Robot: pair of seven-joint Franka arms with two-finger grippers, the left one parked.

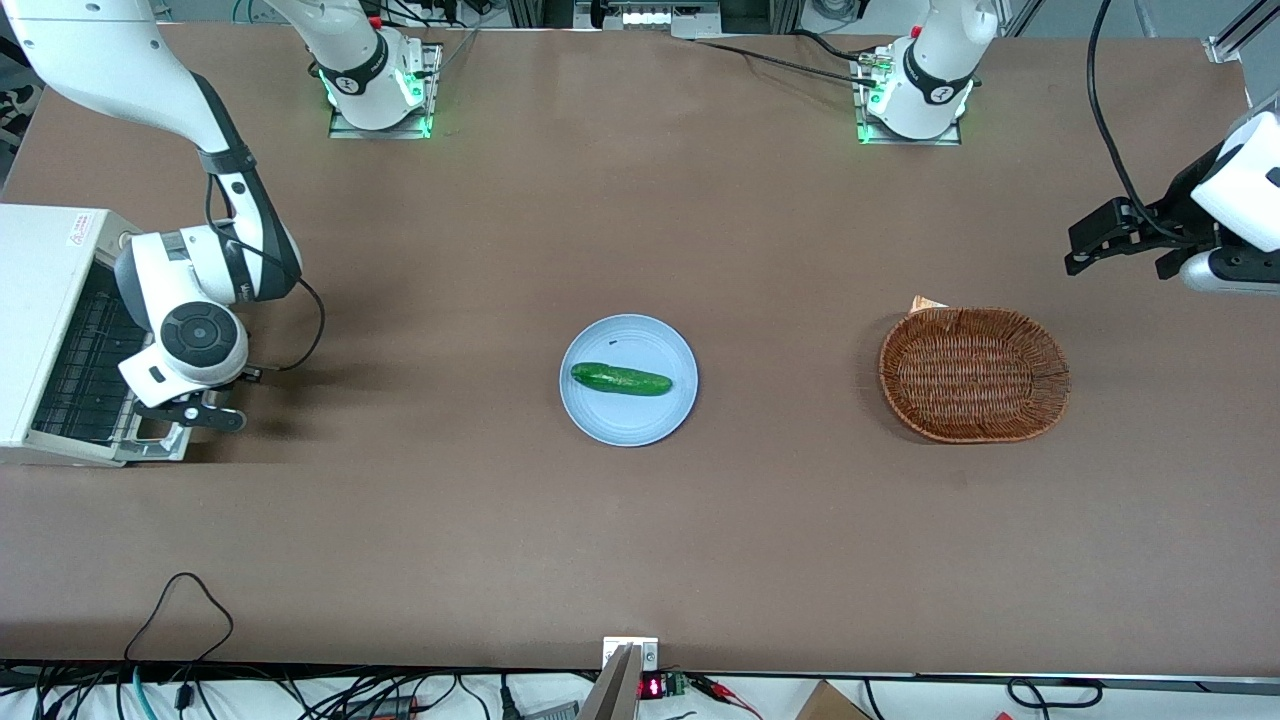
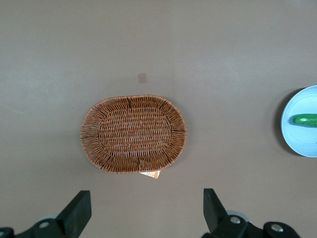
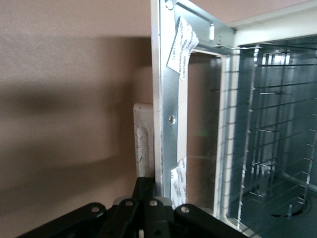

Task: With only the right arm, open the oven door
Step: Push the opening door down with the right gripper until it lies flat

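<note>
The white toaster oven [image 1: 40, 260] stands at the working arm's end of the table. Its oven door [image 1: 155, 445] hangs open, swung out from the box, and the wire rack [image 1: 85, 350] shows inside. My right arm's gripper [image 1: 160, 408] is low in front of the oven, at the door's free edge. In the right wrist view the silver door frame [image 3: 166, 99] shows edge-on with its glass window [image 3: 200, 129] and the pale bar handle [image 3: 142, 144]. The gripper [image 3: 150, 184] is shut, its black fingers pressed together against the frame edge beside the handle, with nothing between them.
A light blue plate [image 1: 600, 420] with a green cucumber [image 1: 620, 379] lies mid-table. A brown wicker basket [image 1: 973, 374] lies toward the parked arm's end, also in the left wrist view [image 2: 133, 134]. A black cable loops from my wrist [image 1: 310, 330].
</note>
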